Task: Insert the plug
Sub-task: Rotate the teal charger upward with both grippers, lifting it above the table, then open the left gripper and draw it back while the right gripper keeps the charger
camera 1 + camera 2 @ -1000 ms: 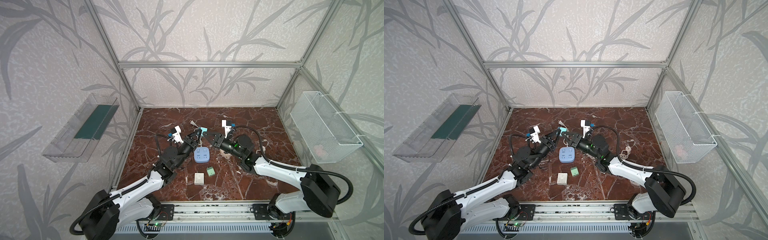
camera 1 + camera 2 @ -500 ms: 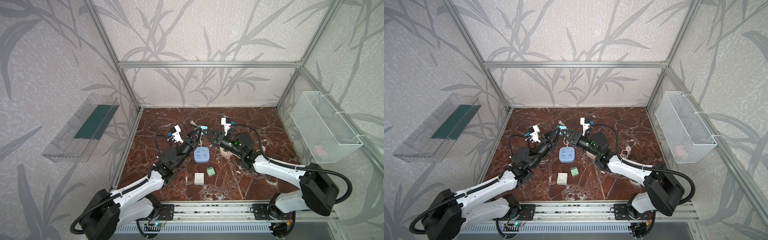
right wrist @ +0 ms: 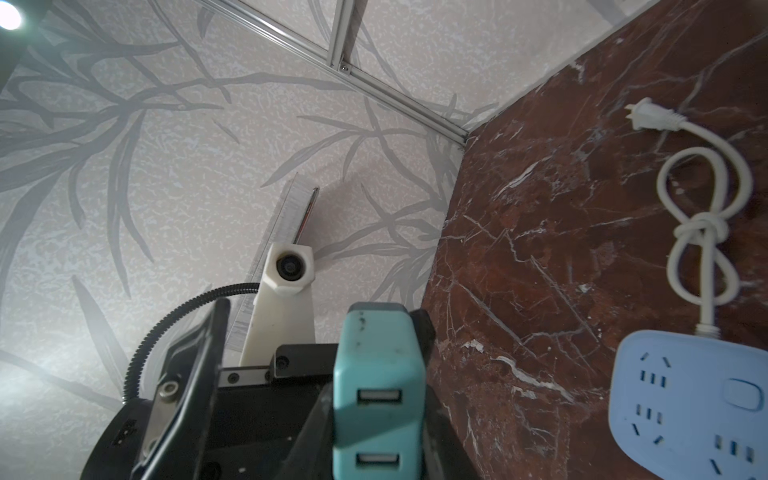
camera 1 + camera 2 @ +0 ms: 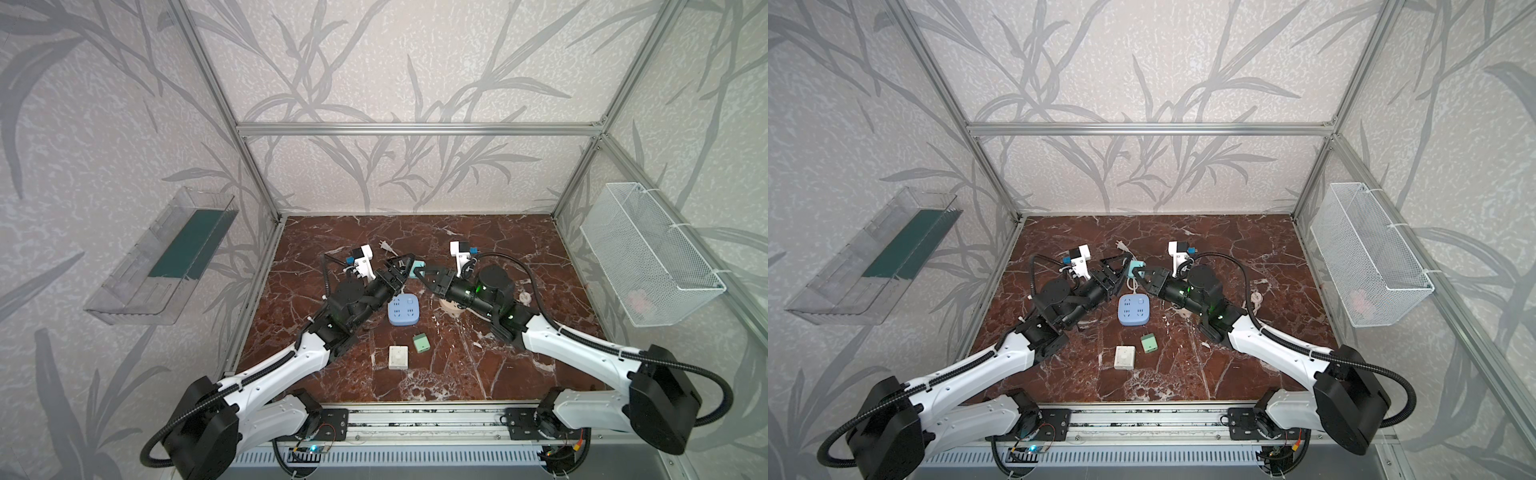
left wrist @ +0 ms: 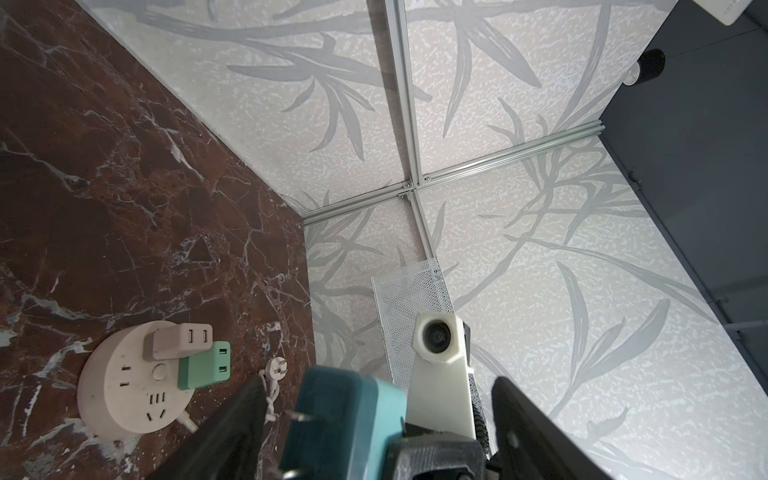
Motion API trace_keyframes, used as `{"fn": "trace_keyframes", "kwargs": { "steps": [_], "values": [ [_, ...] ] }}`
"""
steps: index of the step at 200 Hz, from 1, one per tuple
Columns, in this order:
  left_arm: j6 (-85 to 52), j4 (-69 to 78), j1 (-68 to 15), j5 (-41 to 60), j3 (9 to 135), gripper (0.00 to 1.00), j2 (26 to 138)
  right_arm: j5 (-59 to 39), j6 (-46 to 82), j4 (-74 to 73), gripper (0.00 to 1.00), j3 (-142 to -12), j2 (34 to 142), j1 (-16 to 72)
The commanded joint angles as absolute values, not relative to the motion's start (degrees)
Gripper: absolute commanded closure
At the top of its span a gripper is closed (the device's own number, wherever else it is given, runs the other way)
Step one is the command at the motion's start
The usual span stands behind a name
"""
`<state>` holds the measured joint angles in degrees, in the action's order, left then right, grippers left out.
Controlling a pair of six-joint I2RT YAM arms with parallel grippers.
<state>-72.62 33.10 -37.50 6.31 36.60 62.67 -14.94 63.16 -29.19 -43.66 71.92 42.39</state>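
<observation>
Raised teal plug (image 4: 417,265) between grippers
Clamped by the right gripper (image 4: 417,272); left gripper (image 4: 401,263) gapes wide around it (blue power strip (image 4: 403,308) lies nearer).

Left arm (image 4: 286,365), right arm (image 4: 582,345): white shells, black joints, black corrugated cables (image 3: 178,309). Left gripper (image 4: 401,264), right gripper (image 4: 417,271): black, with white wrist-camera mounts (image 4: 365,262).

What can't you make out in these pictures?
Round socket strip: both top views, mostly hidden under the right arm.
Pink thing in the wire basket: both top views, too small, veiled by mesh.
Teal plug: right wrist view, prongs hidden behind its own body, lower end cut off by the edge.
</observation>
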Motion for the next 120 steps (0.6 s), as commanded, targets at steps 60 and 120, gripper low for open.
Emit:
{"fn": "trace_keyframes", "kwargs": {
  "steps": [60,120],
  "values": [
    [-65.8,15.7,-27.1,15.7,39.8,0.11,60.4,-10.0,57.4,-7.5,1.00,-45.0,59.8,39.9],
    [-46.4,-8.9,-26.5,10.1,49.7,0.11,58.4,-4.3,55.1,7.2,1.00,-47.5,55.1,39.9]
  ]
}}
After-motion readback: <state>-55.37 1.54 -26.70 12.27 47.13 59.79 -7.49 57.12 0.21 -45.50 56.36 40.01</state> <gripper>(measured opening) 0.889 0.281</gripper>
